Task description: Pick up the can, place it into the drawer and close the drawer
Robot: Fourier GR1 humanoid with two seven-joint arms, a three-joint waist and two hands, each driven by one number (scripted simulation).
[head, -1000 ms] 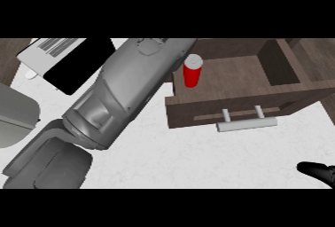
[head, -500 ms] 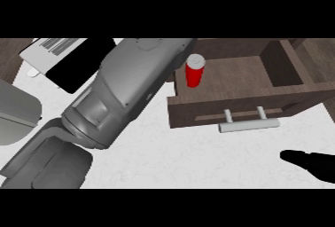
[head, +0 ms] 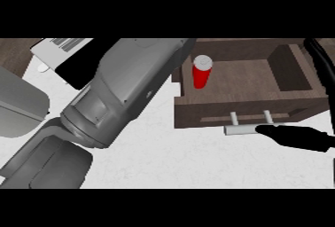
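Note:
The red can [head: 201,73] with a pale top stands upright inside the open dark wooden drawer [head: 252,106], near its left wall. My right hand [head: 297,136] comes in from the right edge, open, its thumb pointing left and its fingers pointing up. The thumb tip reaches the right part of the drawer's pale bar handle [head: 241,129]. My left forearm [head: 124,93] lies across the view from lower left to the top, just left of the can. Its hand is out of sight past the upper edge.
A white striped object [head: 65,45] and a black slab [head: 79,73] lie at the upper left. At the left edge is a grey rounded body [head: 20,106]. White counter [head: 196,164] spreads in front of the drawer. A thin black strip [head: 321,57] runs down the upper right.
My right hand has come up and left from the lower right corner to the drawer handle. The can and the left forearm have kept their places.

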